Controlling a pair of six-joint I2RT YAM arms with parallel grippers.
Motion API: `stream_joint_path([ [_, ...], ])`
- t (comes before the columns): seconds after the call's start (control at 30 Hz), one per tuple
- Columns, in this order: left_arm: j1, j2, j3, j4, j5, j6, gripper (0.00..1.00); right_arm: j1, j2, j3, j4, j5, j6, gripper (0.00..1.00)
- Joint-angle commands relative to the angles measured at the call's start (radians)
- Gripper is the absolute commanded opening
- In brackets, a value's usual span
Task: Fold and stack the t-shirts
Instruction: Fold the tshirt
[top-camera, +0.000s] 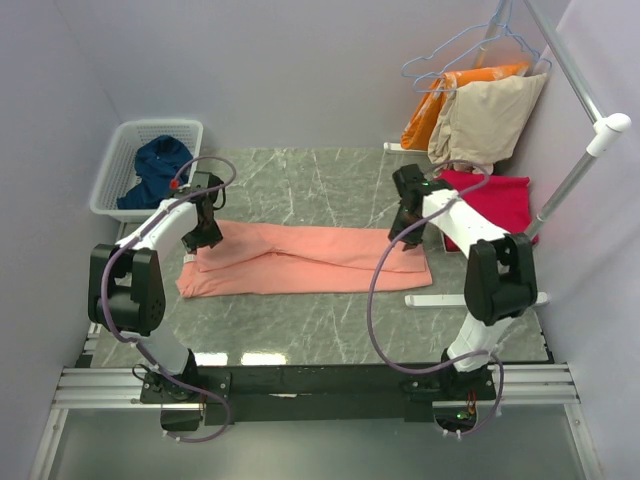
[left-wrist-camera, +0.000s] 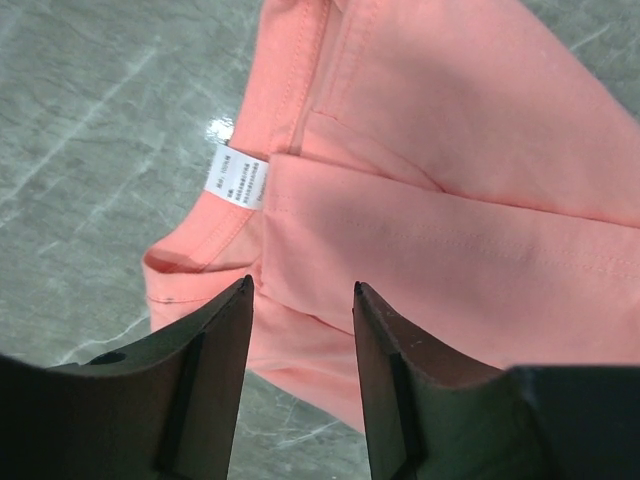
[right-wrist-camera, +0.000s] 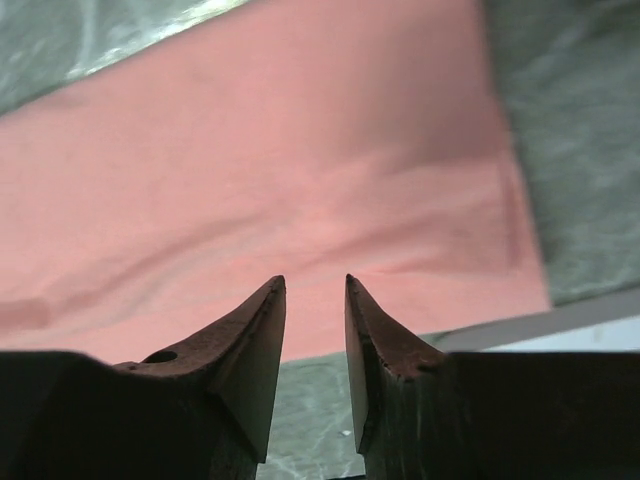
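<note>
The surface (top-camera: 300, 330) carries the pink shirt (top-camera: 300, 262), folded into a long band that runs from under the left gripper (top-camera: 206, 234) to under the right gripper (top-camera: 408, 236). The red shirt (top-camera: 500, 200) lies just right of the right gripper. The navy shirt (top-camera: 160, 165) sits in a basket (top-camera: 110, 180) beyond the left gripper. Both grippers are over the cloth, jaws partly apart, holding nothing. A white label (left-wrist-camera: 237, 180) lies ahead of the left gripper.

The left arm (top-camera: 163, 226) and right arm (top-camera: 462, 224) are built from white shells and black joint housings. A purple cable (top-camera: 372, 300) is looped along each. Dark tapered fingers (left-wrist-camera: 212, 372) are fitted to the left gripper (left-wrist-camera: 300, 288) and right gripper (right-wrist-camera: 315, 283).
</note>
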Motion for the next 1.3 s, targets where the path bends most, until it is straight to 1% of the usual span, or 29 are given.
stream_joint_path([
  [0.0, -0.004, -0.044, -0.031, 0.105, 0.080, -0.013, 0.50, 0.080, 0.060, 0.089, 0.012, -0.025, 0.028, 0.37],
  [0.17, -0.004, 0.031, -0.020, 0.200, 0.188, -0.021, 0.49, 0.130, 0.120, 0.155, 0.021, -0.048, 0.028, 0.37],
  [0.23, -0.004, 0.075, 0.009, 0.220, 0.204, -0.020, 0.49, 0.146, 0.144, 0.177, 0.039, -0.078, 0.013, 0.37],
  [0.33, -0.004, 0.137, 0.073, 0.204, 0.169, -0.037, 0.50, 0.190, 0.207, 0.266, 0.027, -0.106, -0.017, 0.37],
  [0.37, -0.004, 0.157, 0.092, 0.182, 0.146, -0.040, 0.50, 0.199, 0.224, 0.318, 0.016, -0.108, -0.021, 0.37],
  [0.4, -0.004, 0.178, 0.134, 0.168, 0.131, -0.047, 0.50, 0.221, 0.239, 0.341, 0.015, -0.111, -0.027, 0.37],
  [0.43, -0.004, 0.224, 0.159, 0.147, 0.111, -0.065, 0.49, 0.227, 0.270, 0.362, 0.019, -0.147, -0.031, 0.37],
  [0.53, -0.004, 0.292, 0.228, 0.110, 0.054, -0.091, 0.48, 0.258, 0.339, 0.474, 0.018, -0.221, -0.045, 0.37],
  [0.67, -0.004, 0.327, 0.286, 0.102, 0.067, -0.093, 0.48, 0.299, 0.440, 0.619, -0.023, -0.260, -0.074, 0.37],
  [0.73, -0.004, 0.317, 0.302, 0.099, 0.125, -0.077, 0.46, 0.316, 0.483, 0.681, -0.057, -0.247, -0.082, 0.37],
  [0.83, -0.004, 0.269, 0.294, 0.127, 0.225, -0.056, 0.46, 0.317, 0.491, 0.667, -0.044, -0.249, -0.082, 0.37],
  [0.9, -0.004, 0.252, 0.306, 0.121, 0.259, -0.047, 0.47, 0.317, 0.488, 0.648, -0.039, -0.227, -0.076, 0.37],
  [0.93, -0.006, 0.246, 0.313, 0.111, 0.299, -0.042, 0.47, 0.314, 0.489, 0.639, -0.048, -0.220, -0.074, 0.37],
  [1.07, -0.030, 0.243, 0.340, 0.096, 0.363, -0.008, 0.47, 0.292, 0.489, 0.617, -0.065, -0.189, -0.059, 0.37],
  [1.27, -0.112, 0.307, 0.383, 0.071, 0.338, 0.009, 0.48, 0.245, 0.462, 0.573, -0.057, -0.177, -0.051, 0.37],
])
